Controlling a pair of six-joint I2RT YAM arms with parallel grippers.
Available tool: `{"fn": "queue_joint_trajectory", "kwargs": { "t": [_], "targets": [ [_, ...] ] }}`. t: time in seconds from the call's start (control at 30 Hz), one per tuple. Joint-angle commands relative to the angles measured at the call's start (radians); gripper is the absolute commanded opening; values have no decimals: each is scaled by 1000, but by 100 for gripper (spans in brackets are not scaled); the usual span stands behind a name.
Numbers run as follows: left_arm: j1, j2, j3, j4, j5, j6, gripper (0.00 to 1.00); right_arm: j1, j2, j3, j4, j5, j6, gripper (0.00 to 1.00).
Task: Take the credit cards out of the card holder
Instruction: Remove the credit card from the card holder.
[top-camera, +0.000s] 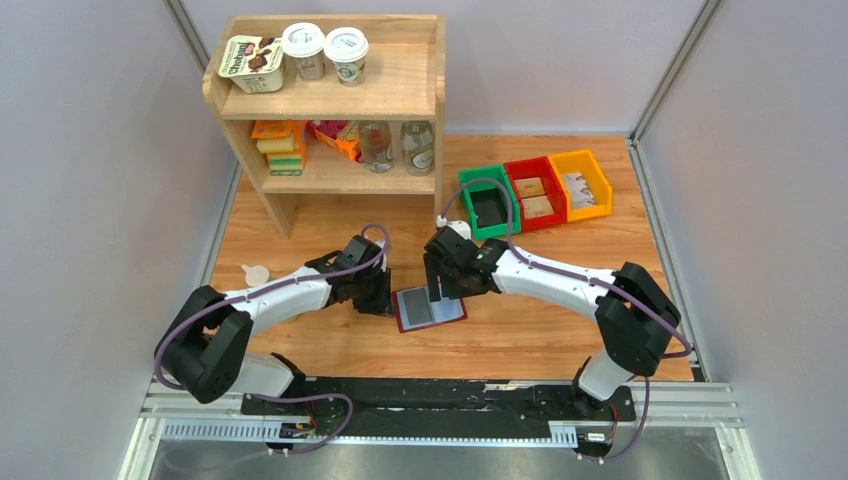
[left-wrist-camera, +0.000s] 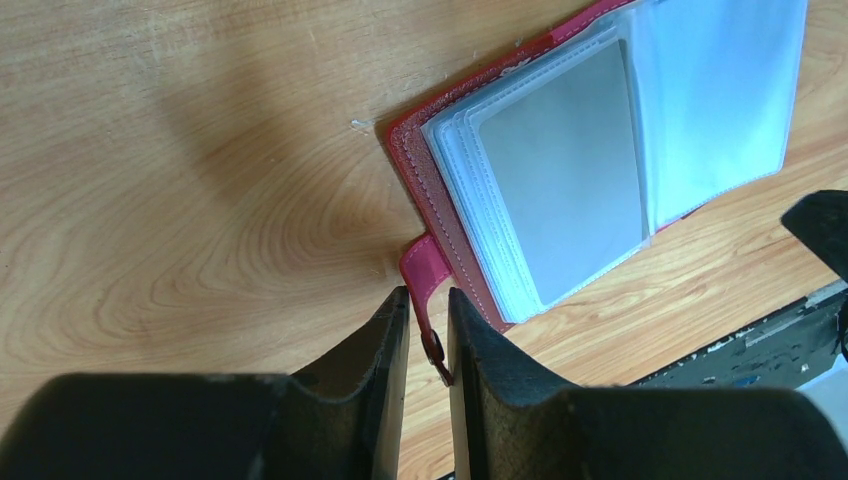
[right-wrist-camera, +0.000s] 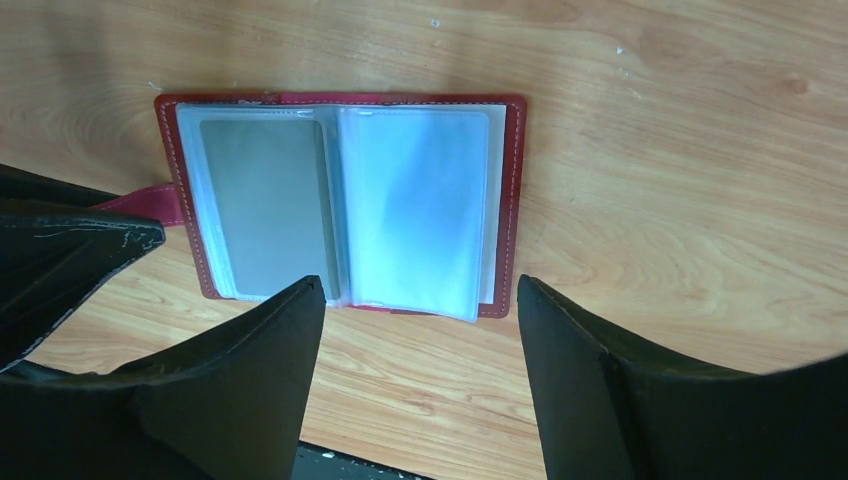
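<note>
Maroon card holder (top-camera: 430, 308) is lying open and flat on the counter (top-camera: 560, 340), with its clear pages facing up. The left hand (left-wrist-camera: 428, 325) is sitting at the holder's tab side. Its fingers are drawn narrow with the closing tab (left-wrist-camera: 422, 285) running between them, and it is not yet pinching the tab or anchoring the holder. The right hand (right-wrist-camera: 418, 290) is hovering over the holder's near edge, spread wide and carrying nothing. Its fingers are straddling the page away from the tab. One grey credit card (right-wrist-camera: 262, 205) is showing inside the sleeve next to the tab, fully seated. The far sleeve (right-wrist-camera: 415, 200) is catching glare, so whether it is holding a card cannot be told.

Assessment: the holder is opened but not yet pinned, and extraction is not yet begun. The next move is calling for the left hand to pinch the tab and the right hand to narrow and shift toward the tab-side page. It must then catch the thin card edge at the sleeve mouth and draw it out along the sleeve while the tab grip is resisting the pull.
</note>
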Motion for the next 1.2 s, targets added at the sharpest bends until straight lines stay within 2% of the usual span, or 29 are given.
{"fn": "queue_joint_trajectory", "kwargs": {
  "t": [0.0,0.17,0.27,0.5,0.63,0.87,1.17],
  "targets": [
    [-3,-25,-4,13,7,-5,28,0,-77,-19,59,32,-4,72],
    [-3,-58,-4,-1,-13,-3,29,0,-79,-35,177,-102,-31,64],
    [-3,-88,-1,-11,-34,-8,32,-5,-50,-42,246,-192,-31,59],
    [-3,-167,19,-37,-72,-12,43,-25,16,-70,329,-269,-19,59],
    [-3,-131,22,-42,-71,-18,44,-17,56,-39,292,-239,-20,63],
    [0,-45,14,-37,-59,-28,32,38,128,62,168,-61,-22,72],
    [34,-20,-24,6,-7,-44,15,93,209,128,137,-4,-1,77]
  ]
}}
